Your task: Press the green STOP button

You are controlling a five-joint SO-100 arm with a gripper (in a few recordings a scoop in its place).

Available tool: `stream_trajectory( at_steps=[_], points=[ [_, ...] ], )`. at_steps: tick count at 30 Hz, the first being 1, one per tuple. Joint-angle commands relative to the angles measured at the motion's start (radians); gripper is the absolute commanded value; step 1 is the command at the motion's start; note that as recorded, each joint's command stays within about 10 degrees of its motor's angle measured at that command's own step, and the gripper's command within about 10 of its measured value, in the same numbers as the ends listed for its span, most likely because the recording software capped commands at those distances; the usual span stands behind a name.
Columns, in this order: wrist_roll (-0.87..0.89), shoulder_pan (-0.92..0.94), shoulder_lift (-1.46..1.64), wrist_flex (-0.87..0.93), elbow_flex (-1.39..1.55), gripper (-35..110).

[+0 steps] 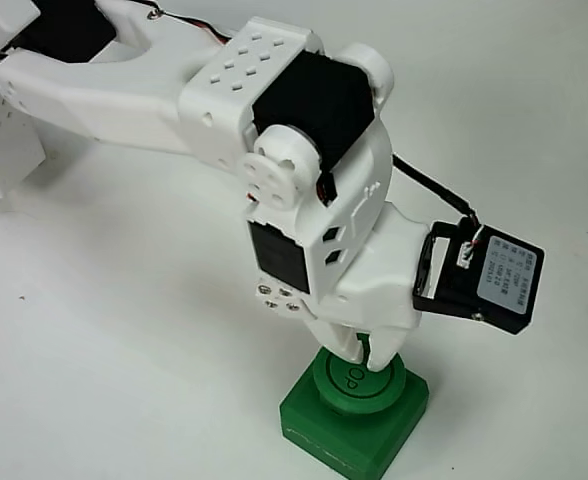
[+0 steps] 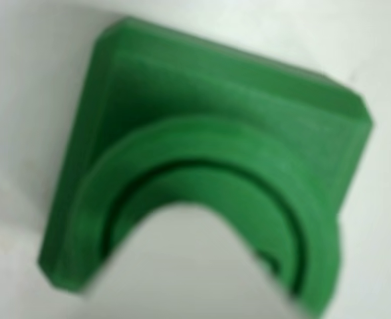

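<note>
While the white table takes most of the fixed view, the next largest thing is the white arm, which comes in from the upper left corner and bends down toward the lower middle of the picture. On the arm sit black motor blocks, one near the elbow and one lower on the wrist. A black camera box with a white label hangs at the right side of the wrist, and a thin black cable runs to it from the arm.

Below the arm stands the green STOP button, near the bottom edge of the fixed view, a little right of the middle. Its square base lies flat on the table and its round cap is on top; the letters "OP" can be read on the cap, the others are hidden behind the tool.

The tool points straight down and its white tips rest on the top of the round cap. The two fingers are pressed together, with only a narrow slit between them, and they pinch nothing.

In the wrist view the green STOP button is very near and blurred; a pale rounded finger covers the lower middle of the cap
</note>
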Motion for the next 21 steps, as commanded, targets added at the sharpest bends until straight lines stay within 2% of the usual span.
stream_trajectory(
  at_steps=[1,21],
  points=[
    [-0.012,-0.005,-0.037,0.018,0.023,0],
    [-0.083,-0.011,0.196,0.02,-0.075,0]
  ],
)
